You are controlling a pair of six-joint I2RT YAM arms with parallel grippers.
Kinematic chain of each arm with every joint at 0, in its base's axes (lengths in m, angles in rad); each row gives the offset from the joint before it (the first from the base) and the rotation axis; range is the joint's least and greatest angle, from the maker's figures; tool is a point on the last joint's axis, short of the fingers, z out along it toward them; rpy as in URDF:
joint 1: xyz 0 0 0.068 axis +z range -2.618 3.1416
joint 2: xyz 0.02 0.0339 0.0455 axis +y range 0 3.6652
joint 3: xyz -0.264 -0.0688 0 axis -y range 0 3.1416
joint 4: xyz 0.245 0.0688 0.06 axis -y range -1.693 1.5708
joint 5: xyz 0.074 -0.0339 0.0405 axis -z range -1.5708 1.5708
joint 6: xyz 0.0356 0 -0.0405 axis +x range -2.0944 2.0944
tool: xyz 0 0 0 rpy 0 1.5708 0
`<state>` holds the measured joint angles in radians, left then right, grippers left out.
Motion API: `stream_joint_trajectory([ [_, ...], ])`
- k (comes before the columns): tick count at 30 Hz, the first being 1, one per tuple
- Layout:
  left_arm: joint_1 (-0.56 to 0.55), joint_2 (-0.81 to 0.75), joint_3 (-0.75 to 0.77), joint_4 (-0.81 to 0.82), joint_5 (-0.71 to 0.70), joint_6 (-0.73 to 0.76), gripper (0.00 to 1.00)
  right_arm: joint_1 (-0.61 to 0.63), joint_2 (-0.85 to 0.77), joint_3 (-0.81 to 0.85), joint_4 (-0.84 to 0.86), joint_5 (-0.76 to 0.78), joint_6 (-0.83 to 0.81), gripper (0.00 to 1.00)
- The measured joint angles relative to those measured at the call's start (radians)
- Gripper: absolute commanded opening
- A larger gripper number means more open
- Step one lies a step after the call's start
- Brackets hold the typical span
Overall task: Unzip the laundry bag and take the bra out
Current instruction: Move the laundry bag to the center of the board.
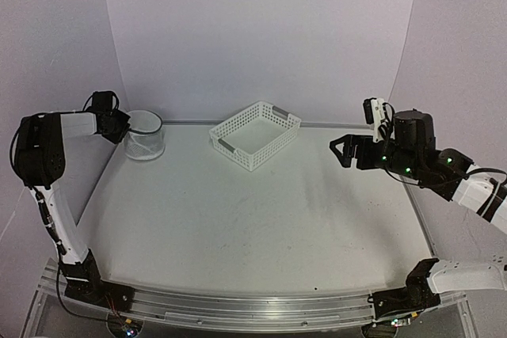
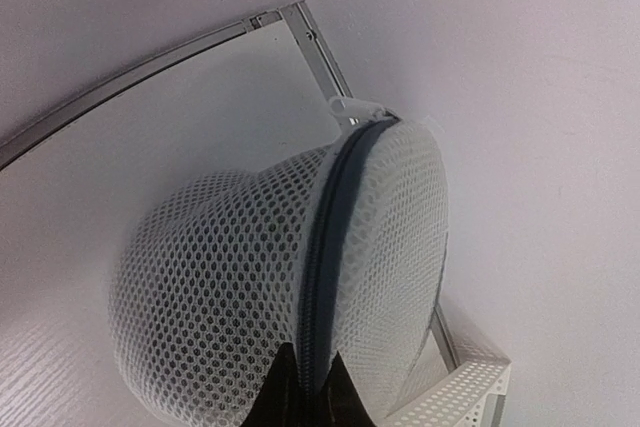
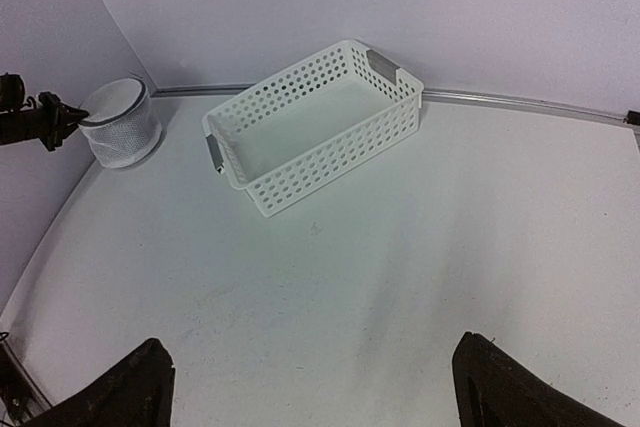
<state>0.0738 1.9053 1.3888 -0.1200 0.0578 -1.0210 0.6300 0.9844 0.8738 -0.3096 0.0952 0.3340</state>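
The laundry bag (image 1: pixel 145 135) is a small white mesh cylinder standing at the far left of the table, close to the back wall. In the left wrist view its mesh (image 2: pixel 220 287) takes up the middle and lower part of the frame, with a dark zipper seam (image 2: pixel 330 237) running across it. My left gripper (image 2: pixel 312 389) is shut, its two black fingertips pinching that dark seam; it reaches the bag from the left (image 1: pixel 119 127). My right gripper (image 1: pixel 345 150) is open and empty, held above the right side of the table, far from the bag (image 3: pixel 120 122). No bra shows in any view.
A white perforated plastic basket (image 1: pixel 255 134) with grey handles stands empty at the back centre, right of the bag; it also shows in the right wrist view (image 3: pixel 310 122) and its corner in the left wrist view (image 2: pixel 460 392). The back wall and metal table rail (image 2: pixel 315 42) lie just behind the bag.
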Motion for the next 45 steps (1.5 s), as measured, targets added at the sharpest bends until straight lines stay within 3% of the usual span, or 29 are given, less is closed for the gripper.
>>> stream_joint_trajectory([
  [6,-0.001,-0.005,-0.032,0.051,0.019,0.007,0.0,0.0,-0.003,0.0,-0.008,-0.006,0.011,0.98],
  [15,-0.015,-0.1,-0.196,0.127,0.086,0.061,0.0,0.0,-0.005,0.0,-0.009,-0.095,0.016,0.98],
  [26,-0.058,-0.243,-0.394,0.2,0.315,0.15,0.0,0.004,0.01,0.0,-0.026,-0.176,0.015,0.98],
  [45,-0.425,-0.467,-0.586,0.188,0.605,0.311,0.0,0.197,0.24,0.083,-0.042,-0.218,0.024,0.98],
])
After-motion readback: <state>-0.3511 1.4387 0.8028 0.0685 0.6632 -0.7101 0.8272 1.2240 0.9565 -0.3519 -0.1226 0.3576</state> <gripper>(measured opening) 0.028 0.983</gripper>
